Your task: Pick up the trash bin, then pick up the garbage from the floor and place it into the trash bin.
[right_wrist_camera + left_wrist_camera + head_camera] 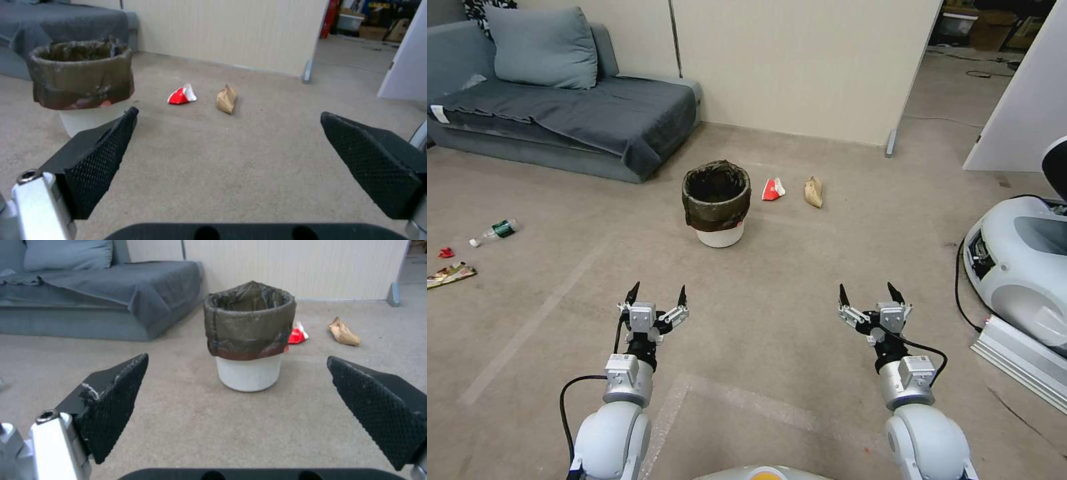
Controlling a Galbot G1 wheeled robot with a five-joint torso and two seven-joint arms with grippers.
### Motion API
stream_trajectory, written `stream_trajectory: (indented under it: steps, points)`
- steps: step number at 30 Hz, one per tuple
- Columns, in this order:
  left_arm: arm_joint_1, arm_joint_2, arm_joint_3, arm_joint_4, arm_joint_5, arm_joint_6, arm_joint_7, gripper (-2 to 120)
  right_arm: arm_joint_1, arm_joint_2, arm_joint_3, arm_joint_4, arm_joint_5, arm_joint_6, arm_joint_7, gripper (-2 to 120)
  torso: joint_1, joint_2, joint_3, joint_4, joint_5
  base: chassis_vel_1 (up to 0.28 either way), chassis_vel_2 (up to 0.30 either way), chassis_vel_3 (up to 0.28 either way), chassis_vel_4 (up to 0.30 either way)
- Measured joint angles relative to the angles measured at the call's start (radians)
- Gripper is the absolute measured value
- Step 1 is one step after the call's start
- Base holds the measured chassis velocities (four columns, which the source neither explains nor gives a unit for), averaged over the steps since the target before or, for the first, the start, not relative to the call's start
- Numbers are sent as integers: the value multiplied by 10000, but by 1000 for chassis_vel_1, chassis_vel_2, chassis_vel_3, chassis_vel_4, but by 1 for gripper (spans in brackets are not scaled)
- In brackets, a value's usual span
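- Trash bin (716,203) stood upright on floor (774,320), dark bag over rim.
- Red-white cup (772,190) and brown paper bag (814,192) lay just beside it.
- Bottle (496,231), possibly wrappers (449,273), lay far left.

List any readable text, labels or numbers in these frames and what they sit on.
None can be read.
Green label on the clear plastic bottle: too small to read.
Red-and-white crushed paper cup: print blurred.
Yellow snack wrapper: too small.
White stickers on both wrists, behind the left gripper and right gripper: illegible.
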Motion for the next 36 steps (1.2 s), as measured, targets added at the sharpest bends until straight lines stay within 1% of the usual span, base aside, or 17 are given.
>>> stream_trajectory:
  steps: [20, 21, 22, 23, 24, 25, 26, 27, 28, 29, 30, 31, 34, 35, 36]
  points:
    - [3, 33, -7, -70, -48, 102, -34, 100, -34, 30, 51, 130, 5, -124, 127, 100, 0, 0, 0, 2, 1, 0, 0, 0, 0]
    - [4, 74, -29, -140, -96, 190, -73, 100, -121, 93, 175, 431, 32, -396, 365, 100, 0, 0, 0, 2, 6, 0, 0, 0, 0]
    - [3, 67, -26, -142, -91, 175, -77, 100, -259, 212, 402, 968, 86, -858, 797, 100, 0, 0, -1, 2, 1, 0, 0, 0, 0]
    - [7, 130, -32, -234, -170, 366, -125, 100, -469, 378, 714, 1691, 159, -1502, 1400, 100, 0, 0, -1, -2, -8, 0, 0, 0, 0]
    - [7, 130, -32, -234, -170, 366, -125, 100, -469, 378, 714, 1691, 159, -1502, 1400, 100, 0, 0, -1, -2, -8, 0, 0, 0, 0]
    - [6, 256, -74, -452, -332, 713, -263, 100, -569, 459, 880, 2075, 195, -1834, 1717, 100, 0, 1, -2, -6, -4, 0, 0, 0, 0]
    - [12, 408, -121, -681, -525, 1143, -414, 100, -607, 492, 928, 2191, 187, -1950, 1818, 100, 0, 1, -1, -4, -1, 0, 0, 0, 0]
    - [12, 408, -121, -681, -525, 1143, -414, 100, -607, 492, 928, 2191, 187, -1950, 1818, 100, 0, 1, -1, -4, -1, 0, 0, 0, 0]
    - [15, 536, -169, -893, -703, 1527, -556, 100, -606, 491, 950, 2200, 92, -1950, 1831, 100, 0, 1, -1, 1, 2, 0, 0, 0, 0]
    - [20, 748, -238, -1245, -983, 2133, -787, 100, -605, 491, 958, 2201, 3, -1911, 1822, 100, 0, 1, -1, 1, 1, 0, 0, 0, 0]
    - [24, 899, -291, -1484, -1186, 2582, -946, 100, -607, 491, 962, 2202, -24, -1893, 1807, 100, 0, 0, -1, 2, 1, 0, 0, 0, 0]
    - [24, 899, -291, -1484, -1186, 2582, -946, 100, -607, 491, 962, 2202, -24, -1893, 1807, 100, 0, 0, -1, 2, 1, 0, 0, 0, 0]
    - [32, 1254, -407, -2071, -1659, 3604, -1319, 100, -594, 484, 974, 2197, -48, -1855, 1758, 100, 0, 1, -2, 0, 0, 0, 0, 0, 0]
    - [32, 1254, -407, -2071, -1659, 3604, -1319, 100, -594, 484, 974, 2197, -48, -1855, 1758, 100, 0, 1, -2, 0, 0, 0, 0, 0, 0]
    - [36, 1391, -451, -2274, -1831, 3981, -1465, 100, -588, 479, 975, 2192, -47, -1851, 1755, 100, -1, 1, -1, 1, 0, 0, 0, 0, 0]
